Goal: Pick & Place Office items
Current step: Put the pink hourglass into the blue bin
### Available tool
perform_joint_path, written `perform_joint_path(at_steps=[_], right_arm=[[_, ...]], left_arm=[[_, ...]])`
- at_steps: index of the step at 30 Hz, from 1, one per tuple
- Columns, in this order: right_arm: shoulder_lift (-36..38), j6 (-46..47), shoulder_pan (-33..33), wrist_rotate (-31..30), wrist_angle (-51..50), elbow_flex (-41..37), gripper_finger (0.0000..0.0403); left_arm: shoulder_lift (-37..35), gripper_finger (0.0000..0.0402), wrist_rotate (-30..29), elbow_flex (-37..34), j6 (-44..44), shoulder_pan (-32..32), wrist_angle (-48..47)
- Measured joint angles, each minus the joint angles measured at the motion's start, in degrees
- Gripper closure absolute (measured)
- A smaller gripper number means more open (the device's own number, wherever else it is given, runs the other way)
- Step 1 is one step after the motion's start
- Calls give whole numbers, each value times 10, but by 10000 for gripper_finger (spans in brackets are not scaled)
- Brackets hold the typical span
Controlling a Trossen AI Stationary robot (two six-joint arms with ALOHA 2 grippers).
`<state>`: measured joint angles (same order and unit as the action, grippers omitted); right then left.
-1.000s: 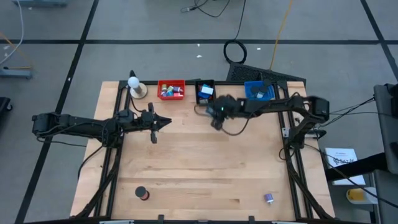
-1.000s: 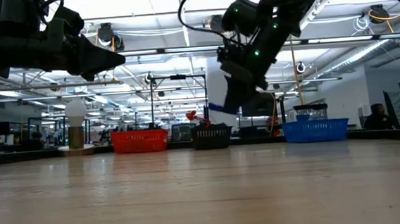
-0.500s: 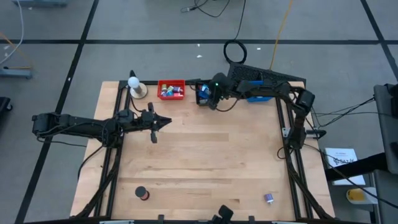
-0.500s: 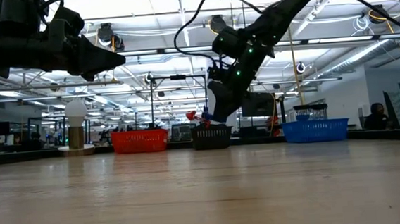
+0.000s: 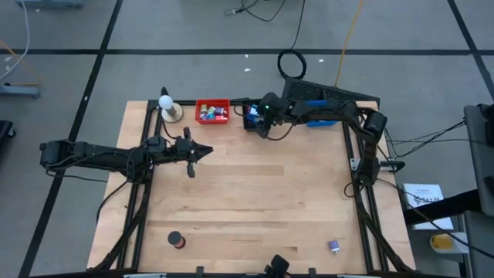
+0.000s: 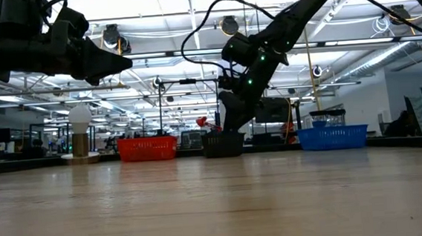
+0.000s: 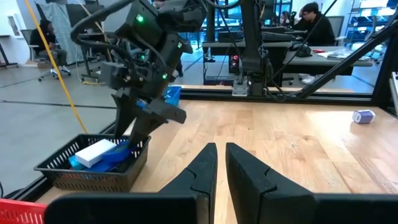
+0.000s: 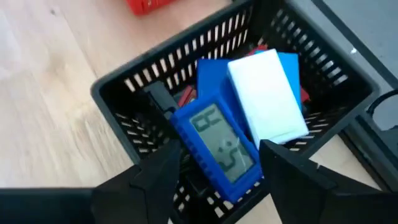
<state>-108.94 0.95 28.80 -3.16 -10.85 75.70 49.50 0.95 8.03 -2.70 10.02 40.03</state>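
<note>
A blue device with a small screen (image 8: 221, 146) lies in the black bin (image 8: 155, 74) beside a white block (image 8: 267, 93). The right gripper (image 8: 217, 163) hangs just above, fingers spread wide either side, gripping nothing. The left gripper (image 7: 220, 163) waits mid-table, fingers nearly together.

three bins stand in a row along the far edge of the table (image 5: 247, 201): one bin (image 5: 212, 111) toward the left, the middle bin (image 5: 254, 114) beside it, the third bin (image 5: 322, 113) toward the right. a ball on a base (image 5: 167, 106) sits at the far left corner. the right gripper (image 5: 257, 122) is over the middle bin, a timer (image 8: 222, 148) below its open fingers. a roll (image 5: 177, 240) lies near the near left corner, a small block (image 5: 333, 245) near the near right corner.
</note>
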Motion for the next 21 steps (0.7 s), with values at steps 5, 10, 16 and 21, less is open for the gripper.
perform_joint_path(at_steps=[5,10,16,21], right_arm=[[35,4,-7,0,-3,0,175],[89,-4,-50,1,5,-26,216],[163,-1,-128,2,139,-156,327],[209,36,-186,1,310,-283,396]], left_arm=[[0,360,0,0,0,0,0],[0,360,0,0,0,0,0],[0,360,0,0,14,0,0],[0,360,0,0,43,0,-8]])
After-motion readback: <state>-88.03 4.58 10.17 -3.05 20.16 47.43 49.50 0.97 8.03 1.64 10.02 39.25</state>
